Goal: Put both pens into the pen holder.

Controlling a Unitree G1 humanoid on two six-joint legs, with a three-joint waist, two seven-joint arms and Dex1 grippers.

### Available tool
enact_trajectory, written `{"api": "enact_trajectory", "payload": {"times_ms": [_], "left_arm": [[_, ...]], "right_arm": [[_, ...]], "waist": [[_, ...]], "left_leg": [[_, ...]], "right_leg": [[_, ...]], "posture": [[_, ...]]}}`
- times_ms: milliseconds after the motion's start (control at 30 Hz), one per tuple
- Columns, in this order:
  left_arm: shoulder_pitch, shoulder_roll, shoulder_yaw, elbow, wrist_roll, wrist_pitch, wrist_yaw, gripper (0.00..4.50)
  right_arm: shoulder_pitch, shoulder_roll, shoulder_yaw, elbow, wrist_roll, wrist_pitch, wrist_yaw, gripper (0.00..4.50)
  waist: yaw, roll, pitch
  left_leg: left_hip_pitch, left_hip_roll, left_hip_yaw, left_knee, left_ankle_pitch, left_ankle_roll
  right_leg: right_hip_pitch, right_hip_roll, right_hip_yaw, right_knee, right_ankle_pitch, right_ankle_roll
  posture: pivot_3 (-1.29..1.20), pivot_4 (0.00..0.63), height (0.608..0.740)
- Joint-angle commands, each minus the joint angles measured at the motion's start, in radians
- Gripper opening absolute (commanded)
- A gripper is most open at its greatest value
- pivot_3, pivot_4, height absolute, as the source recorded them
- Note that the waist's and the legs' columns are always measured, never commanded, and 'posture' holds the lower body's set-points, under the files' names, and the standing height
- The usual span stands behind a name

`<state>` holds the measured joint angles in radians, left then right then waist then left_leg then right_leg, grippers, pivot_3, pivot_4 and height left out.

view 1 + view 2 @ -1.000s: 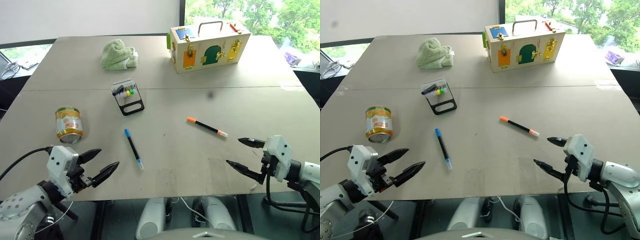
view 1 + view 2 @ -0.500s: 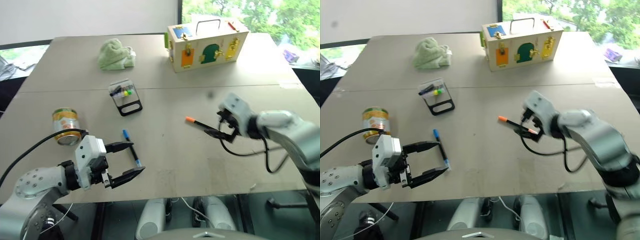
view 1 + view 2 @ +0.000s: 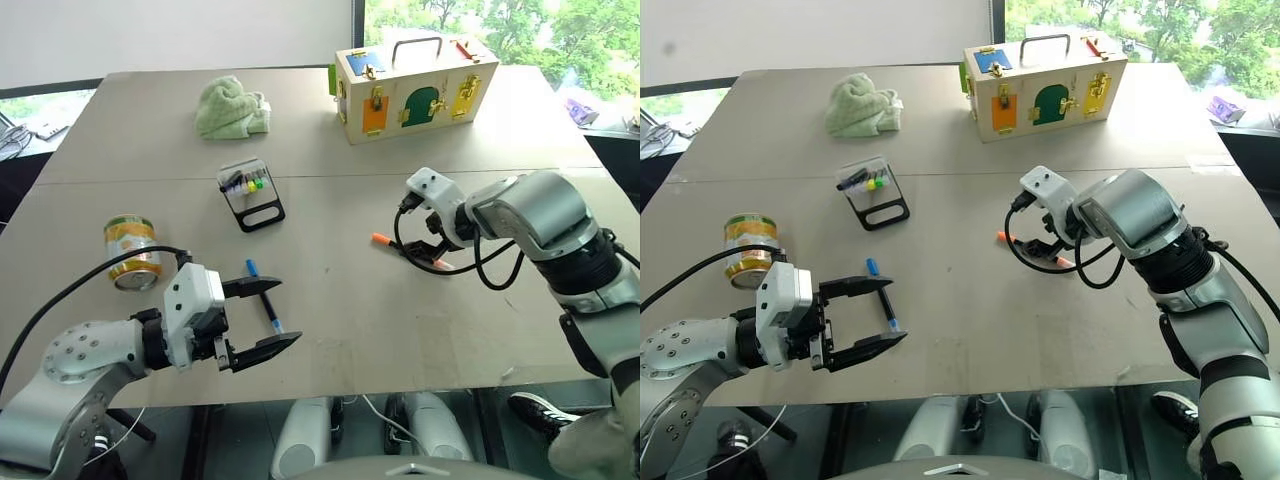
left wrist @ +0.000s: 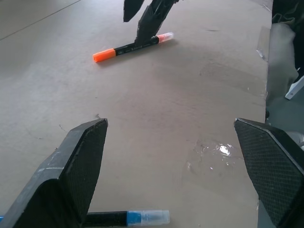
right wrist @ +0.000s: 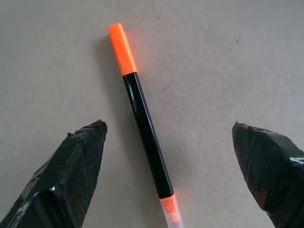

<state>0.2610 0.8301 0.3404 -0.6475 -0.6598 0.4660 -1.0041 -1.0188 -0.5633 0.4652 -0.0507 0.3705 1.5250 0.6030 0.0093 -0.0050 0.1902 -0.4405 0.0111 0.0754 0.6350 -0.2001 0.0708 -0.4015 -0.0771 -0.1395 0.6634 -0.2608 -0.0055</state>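
Table: broad grey-brown top; a seam runs across it behind the pen holder
Latch box: pale wood with a handle and coloured panels; stands at the far side
Cloth: crumpled, pale green; far side, left of the box
Tin can: on its side near the left edge
Pen holder: small black rack with a loop base; coloured marker tips show in it; stands mid-table, between cloth and blue pen
Orange pen: slim black barrel, orange cap, pale end; lies flat right of centre
Blue pen: black barrel, blue cap, light-blue end; lies flat near the front edge
Right gripper: jaws spread wide, one finger on each side of the orange pen; grasps nothing
Left gripper: jaws released, wide apart, over the blue pen; nothing held
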Motion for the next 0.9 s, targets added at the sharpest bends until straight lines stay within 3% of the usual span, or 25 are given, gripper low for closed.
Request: {"api": "enact_trajectory", "payload": {"times_ms": [33, 67, 233, 333, 400, 533, 667, 800, 900], "left_arm": [[0.007, -0.007, 0.002, -0.023, -0.007, -0.013, 0.008, 4.5], [0.008, -0.008, 0.002, -0.024, -0.006, -0.013, 0.01, 4.5], [0.0, -0.025, -0.002, -0.036, -0.025, 0.004, 0.043, 4.5], [-0.033, -0.06, 0.006, -0.052, -0.113, 0.077, 0.13, 4.5], [-0.071, -0.084, 0.018, -0.062, -0.222, 0.166, 0.235, 4.5], [-0.153, -0.099, 0.003, -0.052, -0.51, 0.382, 0.543, 4.5], [-0.257, -0.177, -0.065, 0.021, -0.753, 0.428, 0.816, 4.5], [-0.353, -0.235, -0.115, 0.087, -0.83, 0.419, 0.94, 4.5], [-0.418, -0.249, -0.15, 0.131, -0.851, 0.426, 0.939, 3.71]], "right_arm": [[-0.03, 0.01, 0.047, 0.055, 0.0, -0.032, 0.034, 3.97], [-0.027, 0.004, 0.074, 0.069, -0.002, -0.052, 0.052, 3.68], [-0.011, -0.036, 0.155, 0.089, -0.018, -0.121, 0.116, 1.26], [0.002, -0.068, 0.177, 0.068, -0.046, -0.186, 0.144, 0.01], [0.029, -0.091, 0.145, 0.021, -0.053, -0.247, 0.156, 0.01], [0.126, -0.093, -0.097, -0.231, 0.074, -0.338, 0.214, 0.01], [0.184, -0.078, -0.175, -0.432, 0.128, -0.362, 0.202, 0.01], [0.176, -0.033, -0.189, -0.484, 0.152, -0.324, 0.16, 0.01], [0.163, -0.021, -0.167, -0.496, 0.154, -0.322, 0.15, 0.0]], "waist": [[0.0, 0.0, 0.0], [0.0, 0.0, 0.0], [0.001, 0.0, 0.0], [0.002, 0.0, 0.0], [0.006, -0.001, -0.001], [0.006, -0.001, 0.0], [0.003, -0.001, 0.0], [0.004, -0.002, -0.001], [0.005, -0.002, -0.001]], "left_leg": [[0.0, 0.0, 0.0, 0.0, 0.0, 0.0], [0.0, 0.0, 0.0, 0.0, 0.0, 0.0], [0.0, 0.0, 0.001, 0.001, 0.0, 0.0], [0.001, 0.0, 0.0, 0.001, 0.0, 0.0], [0.005, 0.0, 0.0, 0.001, 0.0, 0.0], [0.005, 0.0, -0.002, 0.001, 0.0, 0.0], [0.006, 0.0, -0.002, 0.001, 0.0, 0.0], [0.008, 0.0, -0.002, 0.002, 0.0, 0.0], [0.008, 0.0, -0.001, 0.003, 0.0, 0.0]], "right_leg": [[0.0, 0.0, 0.0, 0.0, 0.0, 0.0], [0.0, 0.0, 0.0, 0.0, 0.0, 0.0], [0.0, 0.0, 0.0, 0.0, 0.0, 0.0], [0.001, 0.0, 0.0, 0.0, 0.0, 0.0], [0.006, 0.0, 0.0, 0.0, -0.001, 0.002], [0.007, -0.001, 0.0, 0.0, -0.002, 0.004], [0.007, -0.001, 0.001, 0.0, -0.002, 0.004], [0.009, 0.0, 0.001, 0.001, -0.001, 0.003], [0.009, 0.0, 0.001, 0.001, -0.001, 0.002]], "posture": [[0.0, 0.15, 0.74], [0.0, 0.15, 0.74], [0.0, 0.15, 0.74], [0.0, 0.15, 0.74], [0.0, 0.15, 0.74], [0.0, 0.15, 0.74], [0.0, 0.15, 0.74], [0.0, 0.15, 0.74], [0.0, 0.15, 0.74]]}}
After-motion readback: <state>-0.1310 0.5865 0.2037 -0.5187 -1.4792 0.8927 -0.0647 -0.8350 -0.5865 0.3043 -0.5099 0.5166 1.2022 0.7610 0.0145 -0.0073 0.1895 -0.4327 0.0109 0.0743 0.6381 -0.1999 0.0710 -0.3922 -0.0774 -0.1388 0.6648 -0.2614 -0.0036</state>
